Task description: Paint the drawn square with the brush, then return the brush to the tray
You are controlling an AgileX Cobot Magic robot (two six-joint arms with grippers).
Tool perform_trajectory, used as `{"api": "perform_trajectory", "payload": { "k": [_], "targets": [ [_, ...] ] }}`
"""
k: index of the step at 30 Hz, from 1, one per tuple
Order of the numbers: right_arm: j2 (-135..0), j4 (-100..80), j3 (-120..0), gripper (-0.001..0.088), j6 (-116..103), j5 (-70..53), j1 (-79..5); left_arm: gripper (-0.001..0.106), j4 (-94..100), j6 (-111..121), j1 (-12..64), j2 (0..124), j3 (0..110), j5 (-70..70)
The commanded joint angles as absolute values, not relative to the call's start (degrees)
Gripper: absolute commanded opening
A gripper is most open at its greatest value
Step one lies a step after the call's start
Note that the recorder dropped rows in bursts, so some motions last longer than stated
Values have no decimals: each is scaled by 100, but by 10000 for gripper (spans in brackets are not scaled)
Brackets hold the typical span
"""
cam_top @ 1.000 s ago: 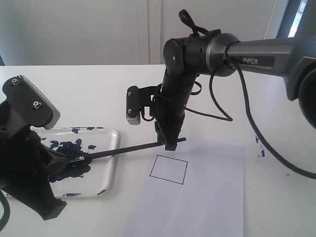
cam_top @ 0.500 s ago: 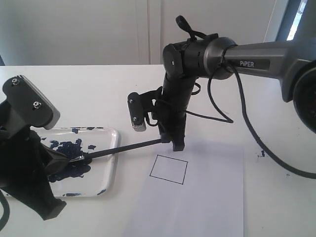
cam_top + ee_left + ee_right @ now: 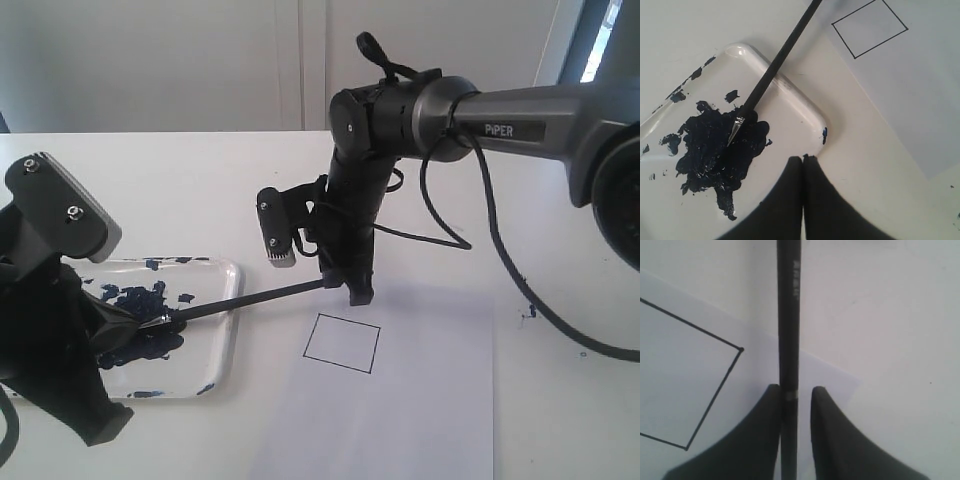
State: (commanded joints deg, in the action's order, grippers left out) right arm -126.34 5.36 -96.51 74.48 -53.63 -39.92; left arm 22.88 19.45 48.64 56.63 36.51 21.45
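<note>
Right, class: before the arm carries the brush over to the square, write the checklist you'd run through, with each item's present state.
1. Brush held by right pincer: not yet, handle sits inside it, fingers still part open.
2. Tip loaded: ok, it rests in the dark blue paint blob in the tray.
3. Drawn square uncovered: ok, inside is plain white.
4. Left pincer clear of the brush: ok, shut above the tray, apart from the handle.
5. Paper fixed down: cannot tell.
</note>
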Motion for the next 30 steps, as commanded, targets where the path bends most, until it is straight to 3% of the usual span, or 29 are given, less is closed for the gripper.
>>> {"api": "perform_trajectory", "payload": {
  "k": [8,16,30],
  "targets": [
    [-12683,561,-9651,196,7448,-5352,-3992,0,2299,1945,4864,5663,3651,2145],
    [-12671,596,-9651,-1,7435,-5416,-3992,0,2299,1945,4864,5663,3651,2145],
    [-11458,914,-9651,0,6276,-6423,-3992,0,2318,1956,4864,5663,3651,2198]
  ]
}}
